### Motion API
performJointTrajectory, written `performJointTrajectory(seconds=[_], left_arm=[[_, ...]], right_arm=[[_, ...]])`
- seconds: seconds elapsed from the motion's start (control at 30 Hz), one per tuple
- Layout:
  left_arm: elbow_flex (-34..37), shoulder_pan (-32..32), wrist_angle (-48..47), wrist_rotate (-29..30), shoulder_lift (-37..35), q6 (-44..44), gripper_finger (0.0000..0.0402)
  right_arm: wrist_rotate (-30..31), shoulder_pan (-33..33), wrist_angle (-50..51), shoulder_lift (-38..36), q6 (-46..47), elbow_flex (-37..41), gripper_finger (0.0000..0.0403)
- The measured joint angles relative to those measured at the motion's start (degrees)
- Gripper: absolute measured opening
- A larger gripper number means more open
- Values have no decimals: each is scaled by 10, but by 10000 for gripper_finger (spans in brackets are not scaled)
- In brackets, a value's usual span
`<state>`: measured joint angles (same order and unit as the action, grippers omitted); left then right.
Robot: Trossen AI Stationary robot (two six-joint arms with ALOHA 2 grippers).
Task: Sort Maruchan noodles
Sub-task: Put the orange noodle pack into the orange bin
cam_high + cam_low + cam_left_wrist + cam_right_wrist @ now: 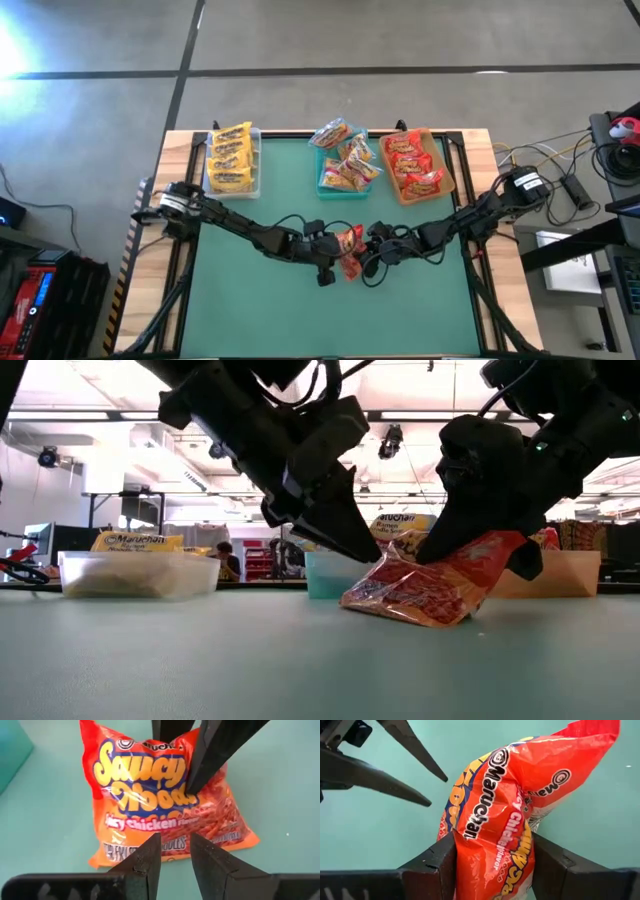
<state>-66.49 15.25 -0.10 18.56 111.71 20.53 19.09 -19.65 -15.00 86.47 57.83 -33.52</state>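
Your right gripper (pixel 492 857) clamped the red packet (pixel 520 805), labelled "Maruchan", "Saucy Noodles", "Spicy Chicken"; your left gripper (pixel 175 855) stood beside it, fingers apart, empty.

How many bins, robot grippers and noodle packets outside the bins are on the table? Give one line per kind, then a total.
Bins: 3 (clear bin, teal bin, tan bin)
Grippers: 2 (left gripper, right gripper)
Packets outside the bins: 1 (red packet)
Total: 6

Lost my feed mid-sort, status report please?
Right gripper closing on red packet mid-table. Left gripper open beside it, holding nothing. Nothing in the way.
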Motion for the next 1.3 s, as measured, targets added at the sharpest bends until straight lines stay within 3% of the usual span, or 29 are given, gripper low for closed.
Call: performJointTrajectory(seconds=[0.37, 0.67, 1.03, 1.3], left_arm=[[0, 8, -54, 6, -21, 31, 87], [0, 13, -64, 49, -32, 35, 87], [2, 13, -69, 70, -32, 42, 87], [2, 13, -64, 81, -32, 42, 87]], right_arm=[[-2, 2, 47, -47, -20, 1, 177], [26, 22, 112, -129, -56, 1, 177], [40, 93, 153, -256, -146, -2, 177], [117, 169, 154, -322, -221, -8, 177]])
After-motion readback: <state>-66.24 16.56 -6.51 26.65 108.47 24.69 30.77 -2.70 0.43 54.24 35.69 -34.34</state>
